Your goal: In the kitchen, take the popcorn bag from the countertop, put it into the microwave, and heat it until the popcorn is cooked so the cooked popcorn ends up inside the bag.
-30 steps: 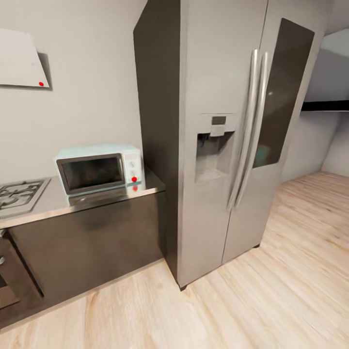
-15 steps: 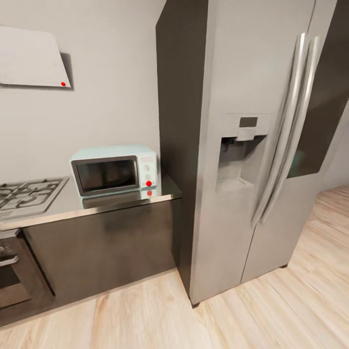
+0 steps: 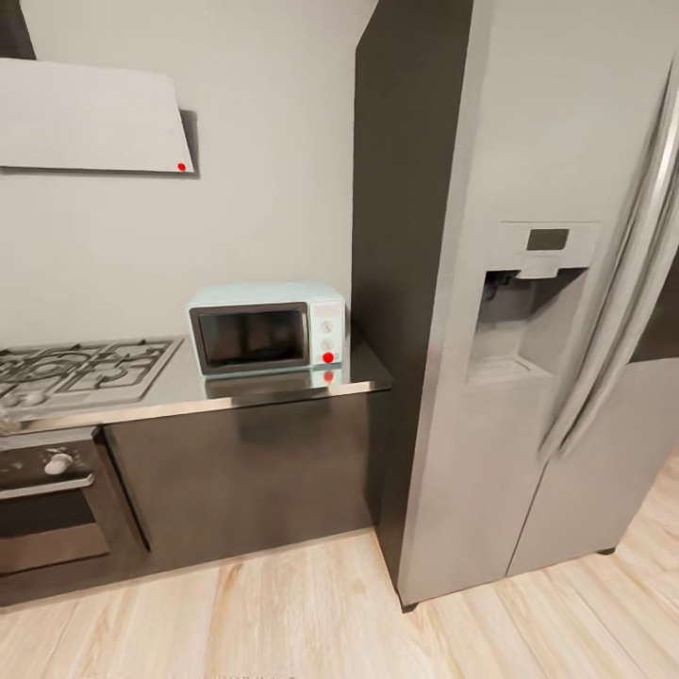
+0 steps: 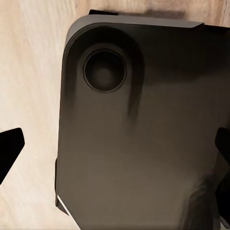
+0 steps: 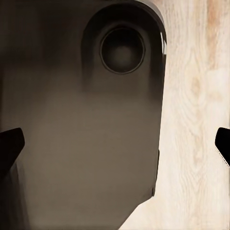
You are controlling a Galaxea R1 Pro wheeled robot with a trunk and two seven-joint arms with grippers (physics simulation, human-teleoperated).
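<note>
White kitchen wall backs your table (image 3: 141, 401): hob (image 3: 75, 370) towards its left, microwave (image 3: 267, 327) shut at its right end against the fridge (image 3: 528, 283). No popcorn bag on this stretch. Left tool (image 4: 115, 148) and right tool (image 5: 115, 143) hang spread wide, empty, parked for driving.

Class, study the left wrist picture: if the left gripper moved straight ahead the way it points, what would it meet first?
Probably the dark rounded panel with a round recess, which lies between the two spread fingertips, in front of the light wood floor; depth is unclear.

Head view facing microwave (image 3: 267, 327), both wrist views down onto floor (image 4: 28, 72)
</note>
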